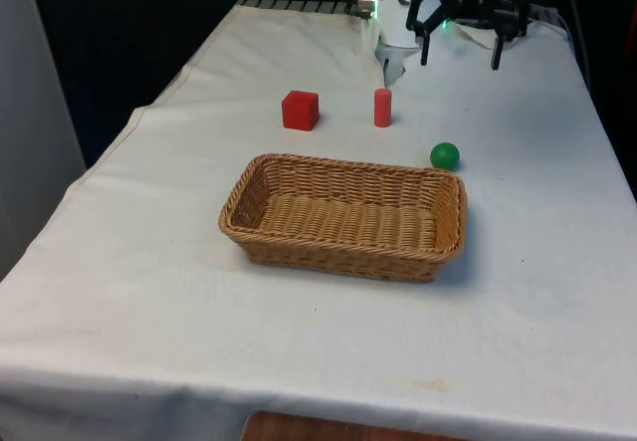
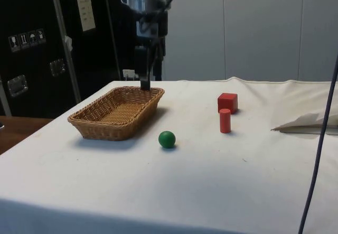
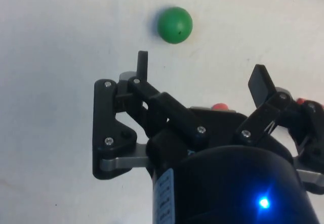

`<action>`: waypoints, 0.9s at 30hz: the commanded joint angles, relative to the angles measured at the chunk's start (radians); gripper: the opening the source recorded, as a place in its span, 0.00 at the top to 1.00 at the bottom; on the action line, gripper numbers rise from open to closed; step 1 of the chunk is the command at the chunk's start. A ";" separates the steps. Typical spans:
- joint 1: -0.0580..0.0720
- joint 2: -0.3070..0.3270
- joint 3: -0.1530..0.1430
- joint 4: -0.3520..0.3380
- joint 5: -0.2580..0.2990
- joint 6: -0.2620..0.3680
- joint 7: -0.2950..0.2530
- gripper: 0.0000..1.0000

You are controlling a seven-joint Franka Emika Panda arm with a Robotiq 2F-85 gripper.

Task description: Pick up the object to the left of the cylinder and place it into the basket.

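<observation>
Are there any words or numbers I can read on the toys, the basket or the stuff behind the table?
None can be read.
The red cube, red cylinder, green ball and basket carry no writing.
The white tag hanging on the dark cabinet has print too small to read.
The small stickers on the cabinet show signs too blurred to make out.
The label on the gripper has marks too blurred to read.

A white cloth (image 1: 299,341) covers the table (image 1: 328,427), whose brown wooden edge shows under the hem nearest the front camera, far from the gripper (image 1: 461,51). Black curtains (image 1: 149,23) hang just behind the gripper. In the side view, dark cabinets (image 2: 31,49) stand beyond it, with pale wall panels (image 2: 264,28) alongside.
</observation>
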 commanded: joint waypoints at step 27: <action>-0.010 0.201 0.015 -0.049 0.044 0.242 -0.013 0.00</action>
